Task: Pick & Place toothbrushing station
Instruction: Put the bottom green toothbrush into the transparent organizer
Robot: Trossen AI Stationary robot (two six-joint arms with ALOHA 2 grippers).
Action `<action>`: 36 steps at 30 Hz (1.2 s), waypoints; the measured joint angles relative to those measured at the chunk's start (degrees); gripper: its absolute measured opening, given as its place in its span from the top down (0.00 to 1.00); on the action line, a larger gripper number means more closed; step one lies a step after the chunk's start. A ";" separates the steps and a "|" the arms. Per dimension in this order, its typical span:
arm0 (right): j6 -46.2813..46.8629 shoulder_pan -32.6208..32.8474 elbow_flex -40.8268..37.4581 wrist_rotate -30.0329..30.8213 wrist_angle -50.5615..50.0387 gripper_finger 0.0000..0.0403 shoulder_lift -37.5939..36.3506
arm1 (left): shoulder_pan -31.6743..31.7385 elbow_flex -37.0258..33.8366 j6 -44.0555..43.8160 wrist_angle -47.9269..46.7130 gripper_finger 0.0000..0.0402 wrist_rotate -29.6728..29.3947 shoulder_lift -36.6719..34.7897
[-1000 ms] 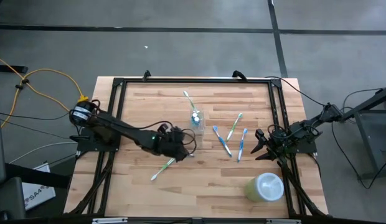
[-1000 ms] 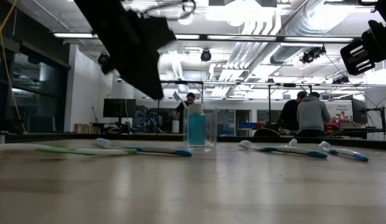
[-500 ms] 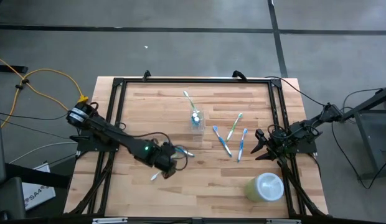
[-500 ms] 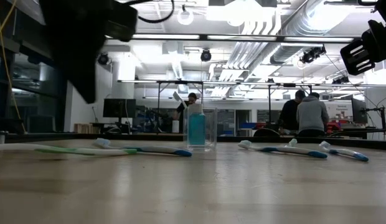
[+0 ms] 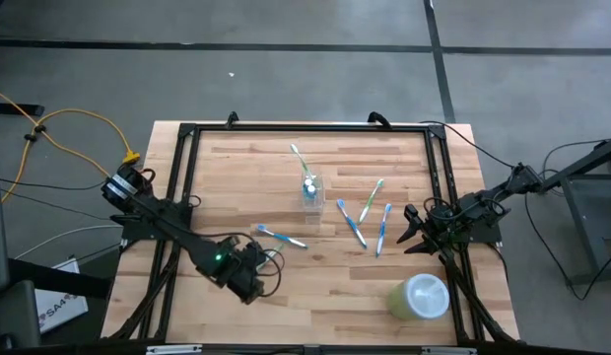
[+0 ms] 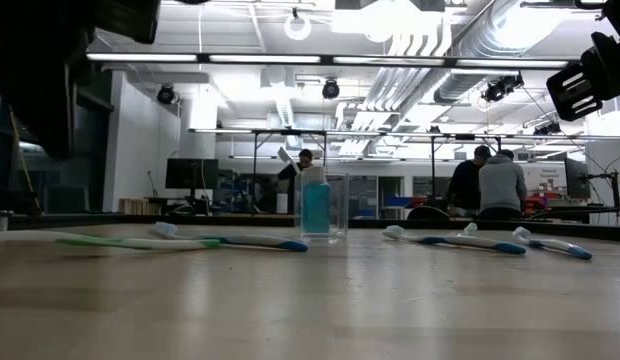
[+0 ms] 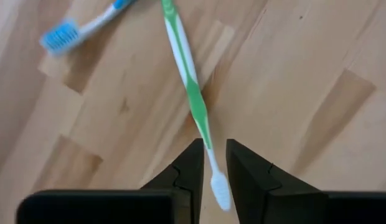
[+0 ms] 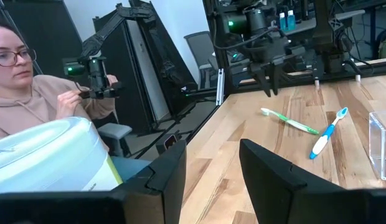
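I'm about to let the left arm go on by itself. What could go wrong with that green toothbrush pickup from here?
The left tool hangs over the pale end of the green toothbrush, not its middle; gripped there, it may swing or slip. Its fingers stand narrowly apart, so one could land on the handle and flick it. The blue toothbrush lies close and could get knocked.

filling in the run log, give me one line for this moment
left gripper: part open above green toothbrush, not gripped | right gripper: open, waiting at table edge | cup: upright
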 joint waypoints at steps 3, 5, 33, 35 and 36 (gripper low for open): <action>0.00 -0.01 0.02 0.00 0.00 0.65 -0.01 | -0.35 -0.02 0.76 0.00 0.79 -1.27 0.00; 0.00 -0.01 0.02 0.00 0.00 0.65 0.01 | -0.37 -0.02 -0.67 0.02 0.76 -0.77 0.00; 0.00 -0.01 0.00 0.00 0.00 0.65 0.01 | 0.13 -0.09 -4.37 1.38 0.70 5.81 8.15; 0.00 0.01 0.01 0.00 -0.02 0.65 0.00 | 0.13 -0.09 -4.37 1.49 0.70 5.79 8.15; 0.00 -0.01 0.00 0.00 -0.02 0.65 0.01 | 0.13 -0.09 -4.39 1.56 0.70 5.79 8.28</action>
